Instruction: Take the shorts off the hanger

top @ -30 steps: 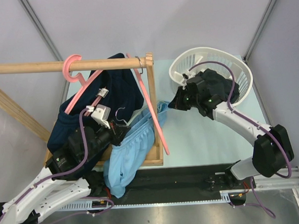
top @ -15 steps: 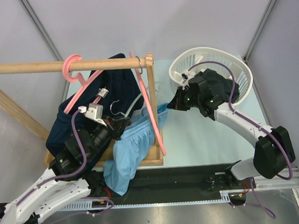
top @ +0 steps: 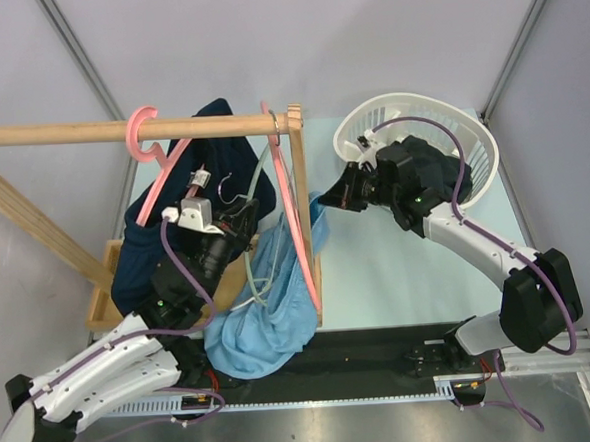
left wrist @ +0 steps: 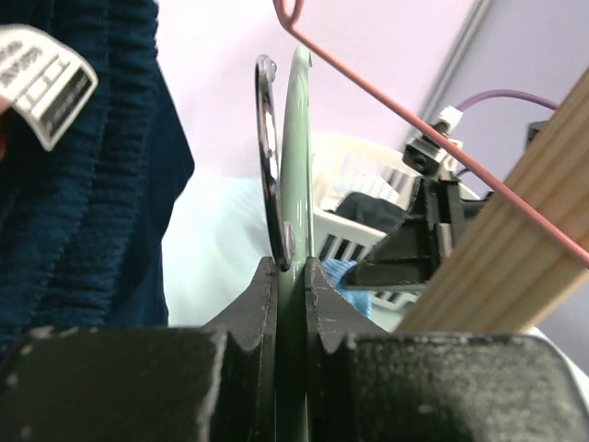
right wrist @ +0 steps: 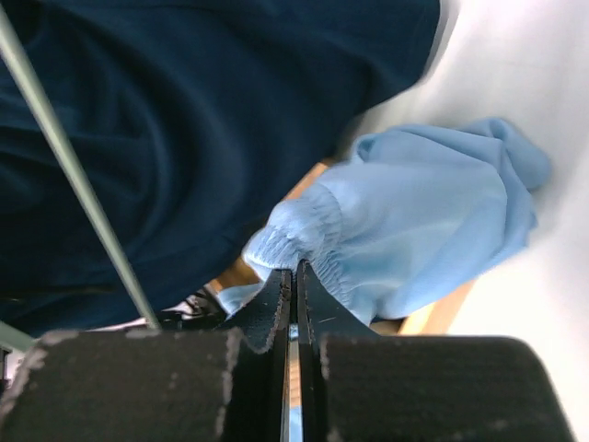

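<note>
My left gripper (top: 243,217) is shut on a pale green hanger (top: 251,264), whose bar stands edge-on between the jaws in the left wrist view (left wrist: 298,166). The light sky-blue shorts (top: 276,312) hang bunched below that hanger. My right gripper (top: 328,201) is shut on their elastic waistband (right wrist: 304,230). Navy shorts (top: 221,150) hang on a pink hanger (top: 157,174) from the wooden rod (top: 59,133). They fill the left of the left wrist view (left wrist: 83,203) and the top of the right wrist view (right wrist: 202,110).
A second pink hanger (top: 295,216) hangs by the rack's end post (top: 296,131). A white basket (top: 470,135) at the back right holds dark shorts (top: 434,164). The rack's wooden base frame (top: 105,308) lies under the clothes.
My left gripper has raised the green hanger up and back toward the rod. The light blue shorts have sagged lower toward the front. My right gripper has shifted slightly back, still gripping them.
</note>
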Controlling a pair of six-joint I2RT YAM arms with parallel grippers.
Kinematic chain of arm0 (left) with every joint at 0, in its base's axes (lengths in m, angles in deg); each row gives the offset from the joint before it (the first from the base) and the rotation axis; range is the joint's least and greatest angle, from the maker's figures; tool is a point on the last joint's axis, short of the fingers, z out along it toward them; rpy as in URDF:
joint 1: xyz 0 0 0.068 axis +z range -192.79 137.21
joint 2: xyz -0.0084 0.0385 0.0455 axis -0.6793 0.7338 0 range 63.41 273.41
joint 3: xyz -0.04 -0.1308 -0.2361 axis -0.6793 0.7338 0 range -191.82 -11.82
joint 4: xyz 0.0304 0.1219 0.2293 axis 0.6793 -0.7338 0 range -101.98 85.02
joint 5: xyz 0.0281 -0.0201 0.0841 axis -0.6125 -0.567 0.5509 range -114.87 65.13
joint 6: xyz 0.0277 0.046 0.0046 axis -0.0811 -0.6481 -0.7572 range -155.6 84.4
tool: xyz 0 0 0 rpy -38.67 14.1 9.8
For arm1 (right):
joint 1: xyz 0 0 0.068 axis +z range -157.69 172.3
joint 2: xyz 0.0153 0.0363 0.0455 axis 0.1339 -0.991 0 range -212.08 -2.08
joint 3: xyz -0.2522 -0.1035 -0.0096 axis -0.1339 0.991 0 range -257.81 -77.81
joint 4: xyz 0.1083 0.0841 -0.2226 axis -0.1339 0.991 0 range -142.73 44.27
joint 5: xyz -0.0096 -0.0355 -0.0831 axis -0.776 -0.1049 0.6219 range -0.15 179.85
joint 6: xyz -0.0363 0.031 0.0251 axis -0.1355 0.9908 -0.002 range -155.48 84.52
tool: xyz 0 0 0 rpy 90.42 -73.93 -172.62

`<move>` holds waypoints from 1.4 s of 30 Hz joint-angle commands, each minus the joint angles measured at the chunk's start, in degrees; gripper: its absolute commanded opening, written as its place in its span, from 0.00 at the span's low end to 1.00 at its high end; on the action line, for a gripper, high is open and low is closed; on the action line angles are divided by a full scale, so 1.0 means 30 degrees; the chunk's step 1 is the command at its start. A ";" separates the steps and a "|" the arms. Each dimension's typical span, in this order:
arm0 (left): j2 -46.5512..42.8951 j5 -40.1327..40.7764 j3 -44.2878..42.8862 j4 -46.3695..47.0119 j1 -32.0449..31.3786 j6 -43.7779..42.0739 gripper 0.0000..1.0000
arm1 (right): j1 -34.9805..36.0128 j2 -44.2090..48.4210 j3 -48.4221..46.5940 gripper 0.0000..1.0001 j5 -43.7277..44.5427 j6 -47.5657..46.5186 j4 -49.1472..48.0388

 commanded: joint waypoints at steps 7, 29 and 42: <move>0.1089 0.2484 -0.5057 -0.5519 -0.0022 0.1381 0.01 | -0.2075 0.1646 -0.1528 0.00 0.0186 0.0581 -0.1310; -0.1462 -0.0883 -0.6055 -1.2643 -0.0022 0.4522 0.00 | -0.6150 0.9295 -1.1863 0.00 0.5840 -0.4459 1.0701; -0.1401 -0.1795 -0.6203 -1.2906 -0.0022 0.5049 0.01 | -0.1649 0.7074 -0.8153 0.00 0.4102 -0.2933 0.9060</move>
